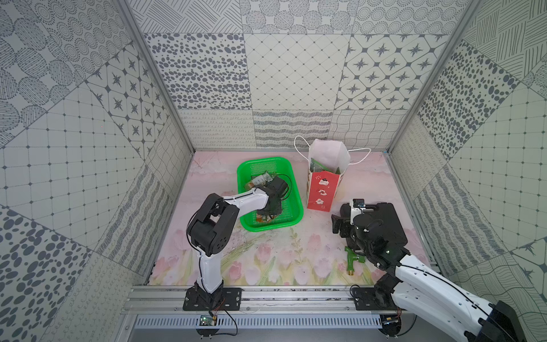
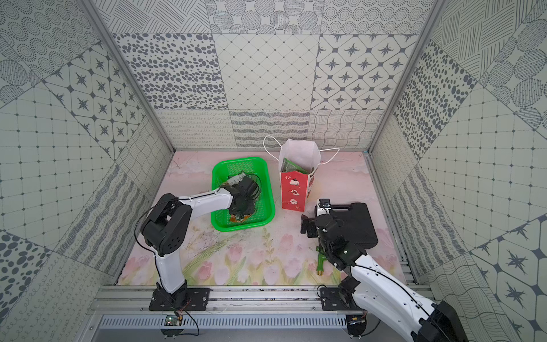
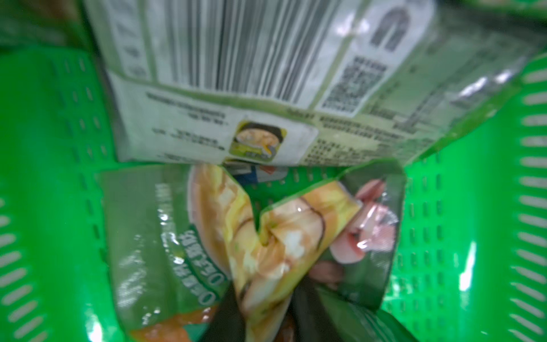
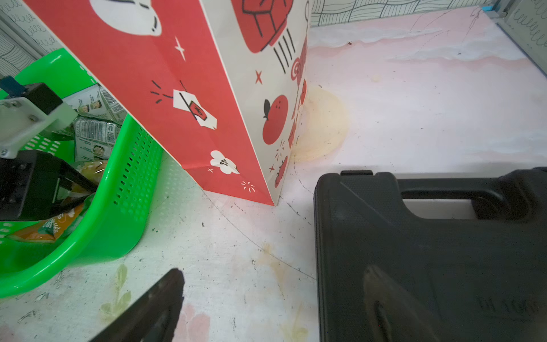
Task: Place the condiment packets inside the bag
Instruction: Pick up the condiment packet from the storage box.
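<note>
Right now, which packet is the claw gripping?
The face-up packet with the food photo, creased in the left gripper; the barcode-side-up packet lies ungripped.

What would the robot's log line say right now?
left gripper: shut on condiment packet in green basket | right gripper: open, empty, near black case | bag: upright, packets inside

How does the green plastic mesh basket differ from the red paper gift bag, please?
The green plastic mesh basket is low, wide and perforated; the red paper gift bag stands tall, narrow and solid-walled. The basket is plain green; the bag carries white cartoon prints and cord handles. Both are open-topped and hold condiment packets.
</note>
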Motion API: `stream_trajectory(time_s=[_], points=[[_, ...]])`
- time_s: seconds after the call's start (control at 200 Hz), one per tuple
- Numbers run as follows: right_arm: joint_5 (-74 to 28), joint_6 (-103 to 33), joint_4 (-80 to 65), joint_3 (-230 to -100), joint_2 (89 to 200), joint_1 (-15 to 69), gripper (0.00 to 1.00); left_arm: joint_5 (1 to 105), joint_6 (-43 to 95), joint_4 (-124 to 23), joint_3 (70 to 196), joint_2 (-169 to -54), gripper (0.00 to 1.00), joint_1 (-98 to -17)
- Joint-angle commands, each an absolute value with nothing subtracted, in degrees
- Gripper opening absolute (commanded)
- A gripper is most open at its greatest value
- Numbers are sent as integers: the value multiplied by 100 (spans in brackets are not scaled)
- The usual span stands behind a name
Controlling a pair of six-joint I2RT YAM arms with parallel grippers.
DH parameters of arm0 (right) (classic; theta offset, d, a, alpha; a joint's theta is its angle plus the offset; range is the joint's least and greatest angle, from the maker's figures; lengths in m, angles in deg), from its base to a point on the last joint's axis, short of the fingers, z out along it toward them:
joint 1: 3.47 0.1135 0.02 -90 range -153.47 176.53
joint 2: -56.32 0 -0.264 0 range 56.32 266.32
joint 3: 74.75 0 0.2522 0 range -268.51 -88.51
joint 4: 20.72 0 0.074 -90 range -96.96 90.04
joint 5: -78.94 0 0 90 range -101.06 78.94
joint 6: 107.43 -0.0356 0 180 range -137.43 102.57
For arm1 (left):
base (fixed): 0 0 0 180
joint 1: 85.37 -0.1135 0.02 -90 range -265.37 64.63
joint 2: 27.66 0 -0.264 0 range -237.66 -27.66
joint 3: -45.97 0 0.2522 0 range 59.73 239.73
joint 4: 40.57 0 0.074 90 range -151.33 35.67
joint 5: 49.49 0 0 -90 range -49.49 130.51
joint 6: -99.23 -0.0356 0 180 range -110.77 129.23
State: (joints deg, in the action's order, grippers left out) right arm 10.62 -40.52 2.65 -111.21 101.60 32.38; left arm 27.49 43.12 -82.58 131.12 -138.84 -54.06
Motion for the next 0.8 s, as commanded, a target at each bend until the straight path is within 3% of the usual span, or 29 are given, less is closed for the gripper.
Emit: stream_trajectory(time_s=[0.0,0.55,0.795], points=[[1111,-3994,58,-11285,10141,3208,97,3032,4365,-8607,12889,-13876,0,-5375],[1091,-3989,55,-11290,10141,3211,97,2820,4192,-9122,13263,-11712,0,-5364],[1109,-3988,60,-11295,10123,3204,97,3326,4104,-8970,14050,-11112,0,-5362]])
